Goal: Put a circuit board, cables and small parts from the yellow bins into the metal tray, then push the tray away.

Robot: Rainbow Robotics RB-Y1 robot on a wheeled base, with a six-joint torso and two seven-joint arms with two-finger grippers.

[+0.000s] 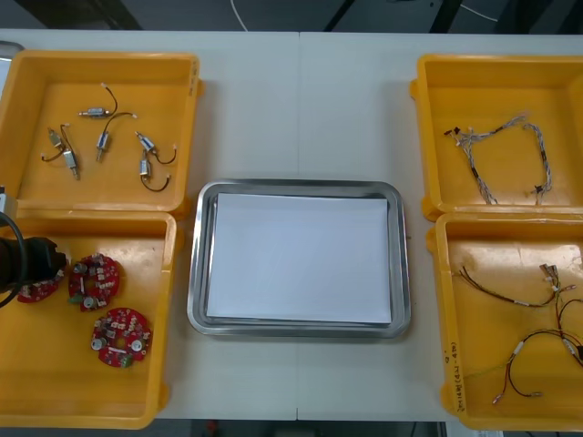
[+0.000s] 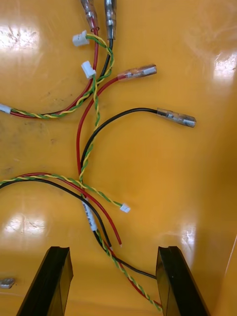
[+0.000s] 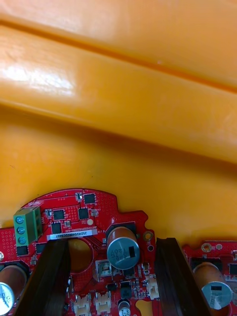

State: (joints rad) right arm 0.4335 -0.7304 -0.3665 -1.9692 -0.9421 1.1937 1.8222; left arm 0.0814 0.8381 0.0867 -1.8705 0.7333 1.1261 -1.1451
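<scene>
The left pincer (image 3: 111,244) stands open, low over a round red circuit board (image 3: 89,212) in the near-left yellow bin (image 1: 55,391). Its black fingers (image 3: 52,266) are apart on either side of a silver capacitor (image 3: 122,251) near the board's middle hole, and nothing is gripped yet. The board should handle as light and rigid but fragile on its face. The upright capacitors and the green terminal block (image 3: 28,224) could snag or bend, so I would take hold across the bare rim rather than the components, and squeeze gently, since the smooth edge may slip. A second board (image 3: 212,276) lies just beside it; whether they touch I cannot tell. That bin holds three boards in all, the third board (image 1: 120,337) lying nearer the robot. The right pincer (image 2: 113,249) hovers open over red, black and yellow-green twisted cables (image 2: 94,123) in the near-right bin (image 1: 474,328); they are limp and tangled, too tangled to count. Farther out, the far-left bin (image 1: 36,109) carries about six small metal parts (image 1: 103,141), and the far-right bin (image 1: 565,91) holds a few twisted grey-white cables (image 1: 506,155). That makes four bins around one metal tray (image 1: 196,273), which holds white paper and nothing else, mid-tabletop (image 1: 301,118).
</scene>
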